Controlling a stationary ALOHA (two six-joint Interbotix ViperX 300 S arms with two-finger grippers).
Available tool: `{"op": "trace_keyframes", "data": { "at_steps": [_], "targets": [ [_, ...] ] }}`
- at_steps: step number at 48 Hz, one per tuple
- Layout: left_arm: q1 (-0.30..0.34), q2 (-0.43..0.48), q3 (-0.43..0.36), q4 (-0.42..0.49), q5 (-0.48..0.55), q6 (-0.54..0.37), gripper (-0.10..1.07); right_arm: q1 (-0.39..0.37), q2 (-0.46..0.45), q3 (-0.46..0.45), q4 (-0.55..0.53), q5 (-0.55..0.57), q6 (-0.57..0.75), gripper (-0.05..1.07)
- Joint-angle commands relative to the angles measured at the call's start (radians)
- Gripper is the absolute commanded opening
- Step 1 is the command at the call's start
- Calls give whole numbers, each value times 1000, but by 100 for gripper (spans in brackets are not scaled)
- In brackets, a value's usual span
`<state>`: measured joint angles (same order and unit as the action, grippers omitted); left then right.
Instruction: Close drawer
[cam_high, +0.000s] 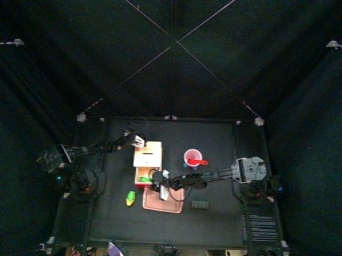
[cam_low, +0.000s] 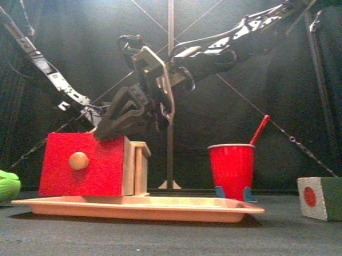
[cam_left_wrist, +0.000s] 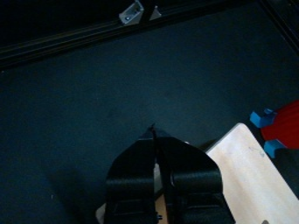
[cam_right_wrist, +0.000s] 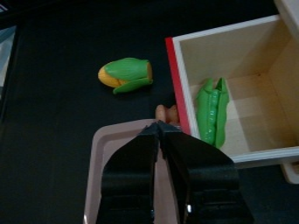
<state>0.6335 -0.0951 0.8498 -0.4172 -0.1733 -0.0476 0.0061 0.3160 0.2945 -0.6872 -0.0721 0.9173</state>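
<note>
From my remote seat, the drawer stands pulled out of its cabinet, a green pod inside. My right gripper, jaws together, hovers by its knob; pushing remains. Behind the cabinet, the left gripper rests pinched together.

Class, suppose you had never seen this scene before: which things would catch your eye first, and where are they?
The red-fronted drawer with its round wooden knob stands pulled out of its cabinet behind the pink tray, left of the table's middle. In the right wrist view a green pea pod lies inside it. A red cup with a straw stands to the right, and both arms hang above the drawer.
</note>
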Motion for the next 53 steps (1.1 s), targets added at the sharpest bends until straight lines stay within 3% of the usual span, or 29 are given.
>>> {"op": "trace_keyframes", "data": {
  "at_steps": [1,53],
  "targets": [
    [-2,-15,-12,3,-3,2,32,-23,-23,-28,2,-2,0,51],
    [-3,-17,-15,3,-3,2,32,-137,-38,-40,2,-2,0,51]
  ]
}}
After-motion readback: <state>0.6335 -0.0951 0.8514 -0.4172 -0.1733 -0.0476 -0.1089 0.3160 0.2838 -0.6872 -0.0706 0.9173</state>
